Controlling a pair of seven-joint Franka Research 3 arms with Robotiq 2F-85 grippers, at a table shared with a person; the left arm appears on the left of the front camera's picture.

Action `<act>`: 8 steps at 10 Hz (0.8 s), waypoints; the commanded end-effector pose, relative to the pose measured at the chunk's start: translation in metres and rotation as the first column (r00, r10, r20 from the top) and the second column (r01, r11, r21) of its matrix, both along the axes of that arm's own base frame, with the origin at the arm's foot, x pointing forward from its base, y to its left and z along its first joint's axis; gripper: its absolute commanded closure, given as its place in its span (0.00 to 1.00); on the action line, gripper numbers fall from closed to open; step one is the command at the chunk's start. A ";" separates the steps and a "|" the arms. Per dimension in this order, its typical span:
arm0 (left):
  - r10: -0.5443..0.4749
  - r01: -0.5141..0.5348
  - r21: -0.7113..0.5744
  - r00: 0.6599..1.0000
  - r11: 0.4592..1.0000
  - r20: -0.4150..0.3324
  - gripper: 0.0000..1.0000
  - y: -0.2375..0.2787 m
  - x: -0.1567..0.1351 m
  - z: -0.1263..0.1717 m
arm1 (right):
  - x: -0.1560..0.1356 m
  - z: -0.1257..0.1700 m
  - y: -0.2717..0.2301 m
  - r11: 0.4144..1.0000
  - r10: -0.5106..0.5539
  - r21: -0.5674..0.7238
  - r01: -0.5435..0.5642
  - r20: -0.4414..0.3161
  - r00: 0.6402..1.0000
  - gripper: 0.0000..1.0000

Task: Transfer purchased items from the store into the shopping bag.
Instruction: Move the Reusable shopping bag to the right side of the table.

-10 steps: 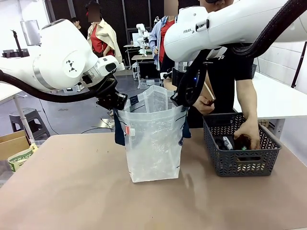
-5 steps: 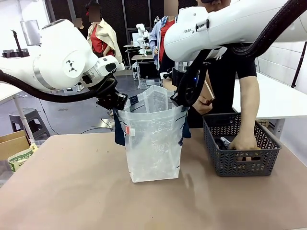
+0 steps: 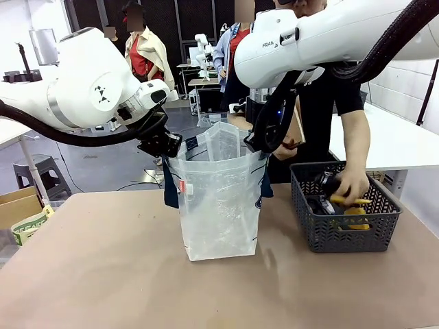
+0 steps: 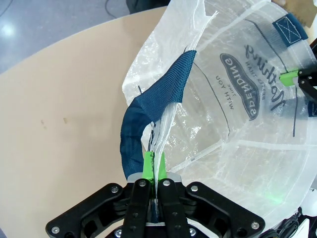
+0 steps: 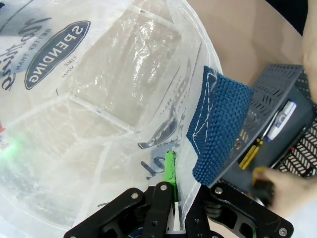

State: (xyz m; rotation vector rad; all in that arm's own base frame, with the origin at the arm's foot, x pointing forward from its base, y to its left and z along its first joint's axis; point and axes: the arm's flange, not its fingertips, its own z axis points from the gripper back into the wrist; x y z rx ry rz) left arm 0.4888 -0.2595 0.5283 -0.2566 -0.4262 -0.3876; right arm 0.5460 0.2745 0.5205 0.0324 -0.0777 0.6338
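front view: the left gripper (image 3: 168,145) and the right gripper (image 3: 257,146) are each clamped shut on opposite rims of the shopping bag (image 3: 219,205). they pinch the plastic beside the navy handles, so the mouth stands open between them. the bag's body hangs straight below both grippers and its flat bottom rests on the table (image 3: 103,274). on the outer side of the right gripper and lower sits the mesh basket (image 3: 343,236). the person's hand (image 3: 351,185) is inside it, closed around a yellow item (image 3: 357,201). from that hand the bag's mouth lies sideways and a little higher, past the right gripper, which is the nearer arm. the slim sticks (image 5: 250,153) lie flat in the basket and would likely need tipping end-down to drop in. the person's other hand (image 3: 287,149) holds a flat brown piece (image 3: 298,127) just behind the right gripper, closer to the mouth.
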 end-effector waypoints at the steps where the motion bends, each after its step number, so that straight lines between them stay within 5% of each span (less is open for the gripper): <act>1: 0.015 -0.015 -0.001 1.000 1.000 -0.001 1.00 0.000 0.000 0.000 | 0.000 -0.001 -0.001 1.000 -0.002 -0.001 0.002 -0.001 1.000 1.00; 8: 0.015 -0.015 -0.001 1.000 1.000 -0.001 1.00 0.000 0.000 0.000 | 0.000 -0.001 -0.001 1.000 -0.002 -0.001 0.002 -0.001 1.000 1.00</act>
